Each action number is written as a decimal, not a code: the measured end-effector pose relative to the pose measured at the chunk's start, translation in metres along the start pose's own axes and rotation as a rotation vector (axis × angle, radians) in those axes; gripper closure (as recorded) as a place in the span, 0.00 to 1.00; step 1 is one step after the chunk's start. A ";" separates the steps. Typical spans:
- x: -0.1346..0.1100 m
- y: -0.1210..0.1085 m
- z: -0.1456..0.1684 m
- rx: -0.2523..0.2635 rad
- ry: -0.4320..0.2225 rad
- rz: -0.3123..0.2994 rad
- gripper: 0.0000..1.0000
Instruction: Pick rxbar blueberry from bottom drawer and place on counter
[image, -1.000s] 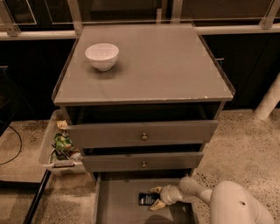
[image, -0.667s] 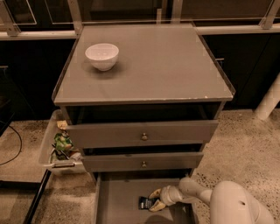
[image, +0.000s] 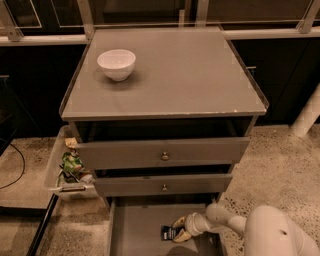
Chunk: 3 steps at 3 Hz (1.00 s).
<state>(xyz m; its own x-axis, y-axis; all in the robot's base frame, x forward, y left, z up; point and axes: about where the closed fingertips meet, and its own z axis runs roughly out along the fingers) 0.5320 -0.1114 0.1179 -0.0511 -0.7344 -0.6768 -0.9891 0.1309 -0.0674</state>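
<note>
The rxbar blueberry (image: 168, 233) is a small dark bar with pale print lying on the floor of the open bottom drawer (image: 135, 235). My gripper (image: 176, 230) reaches into that drawer from the right. Its two pale fingers (image: 179, 221) sit on either side of the bar's right end, closed against it. The bar still rests low in the drawer. The counter (image: 190, 80) is the flat grey top of the cabinet, above the two knobbed drawers.
A white bowl (image: 116, 63) stands at the counter's back left. The two knobbed drawers (image: 164, 156) overhang the bottom drawer. A clear bin with wrappers (image: 70, 167) hangs at the cabinet's left. A white pipe (image: 307, 117) stands at the right.
The gripper has stayed at the bar's right end. The bar and the fingers sit very slightly lower in the picture than before.
</note>
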 end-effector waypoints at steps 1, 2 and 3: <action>-0.005 -0.004 -0.026 0.051 0.020 -0.028 1.00; -0.009 -0.005 -0.063 0.075 0.028 -0.058 1.00; -0.022 -0.013 -0.124 0.115 0.029 -0.109 1.00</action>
<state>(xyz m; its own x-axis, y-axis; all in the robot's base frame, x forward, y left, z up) 0.5293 -0.1796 0.2242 0.0497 -0.7670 -0.6397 -0.9667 0.1241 -0.2238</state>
